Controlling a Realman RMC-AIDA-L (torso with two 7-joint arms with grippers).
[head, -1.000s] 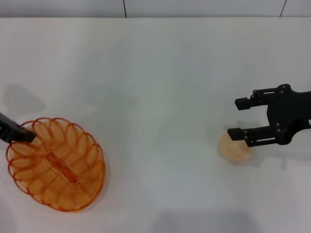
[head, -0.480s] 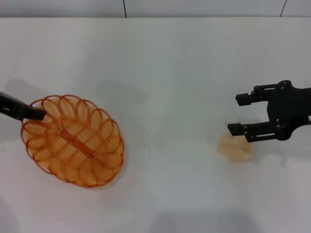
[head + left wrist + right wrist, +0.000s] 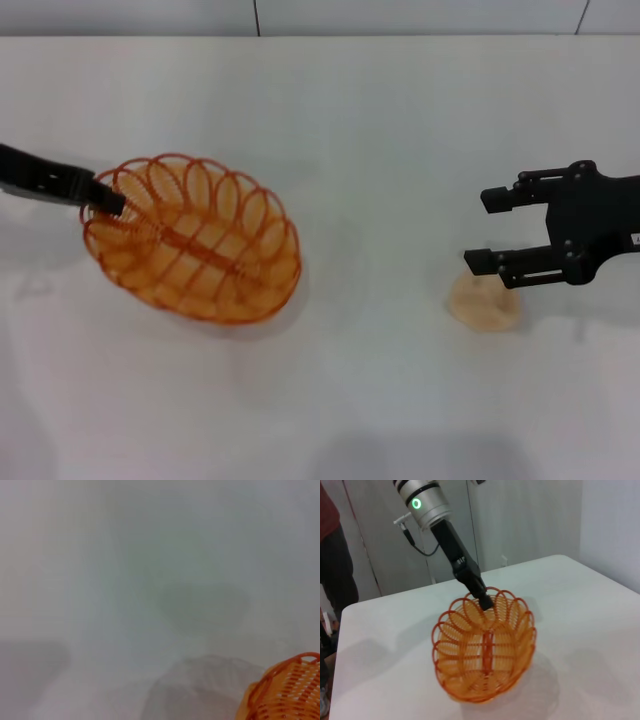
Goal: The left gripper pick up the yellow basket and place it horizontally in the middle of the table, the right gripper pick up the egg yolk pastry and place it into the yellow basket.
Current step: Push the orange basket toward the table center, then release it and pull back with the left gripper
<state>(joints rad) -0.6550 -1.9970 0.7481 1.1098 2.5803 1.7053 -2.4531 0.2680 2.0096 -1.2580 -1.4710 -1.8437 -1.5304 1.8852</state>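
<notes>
My left end effector (image 3: 108,202) was clamped on the left rim of the yellow basket (image 3: 195,240), its fingers closed over one of the wire loops at mid-left of the head frame. In the right wrist view the same grip showed clearly: the black claw (image 3: 484,600) pinched on the far rim, and the basket (image 3: 485,650) hung tilted, its shadow on the worktop (image 3: 580,630) beneath it.

Change over the last second: the basket had travelled from the lower left of the frame up and rightward, turning as it went. It was carried, not dragged, by my reading. That put the first step well under way, but the basket was still left of centre and lay slanted rather than horizontal, so more travel and a rotation remained before release.

My right end effector (image 3: 490,232) hung at mid-right of the frame, jaws spread wide and holding nothing, just over the upper edge of the egg yolk pastry (image 3: 484,303). It had scarcely shifted; it seemed to be waiting. The pastry sat untouched on the worktop (image 3: 380,120), well apart from the basket.

Nothing else lay on the surface between basket and centre. Only risk I judged: a one-loop grip on a wide wire basket could let it swing or slip.
</notes>
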